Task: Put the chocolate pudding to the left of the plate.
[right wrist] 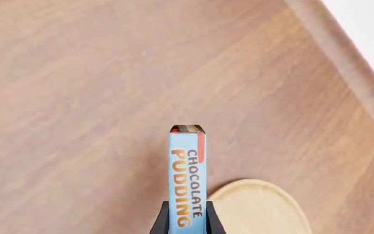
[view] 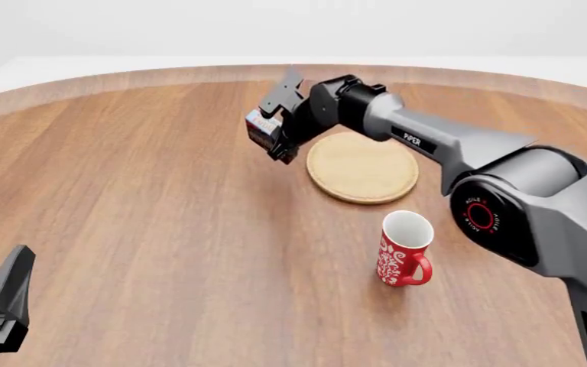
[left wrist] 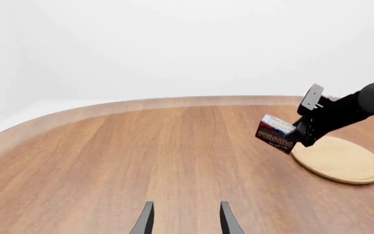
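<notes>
Your right arm stretches from the lower right of the front view up to centre-top, its right gripper (view: 273,138) clamped on the chocolate pudding (view: 262,129). Your left gripper (left wrist: 185,219) sits low at lower left, fingers (left wrist: 146,220) parted, holding nothing.

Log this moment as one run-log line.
right gripper: shut on chocolate pudding, held above table | left of plate | left gripper: open, idle | placement: not yet done
</notes>
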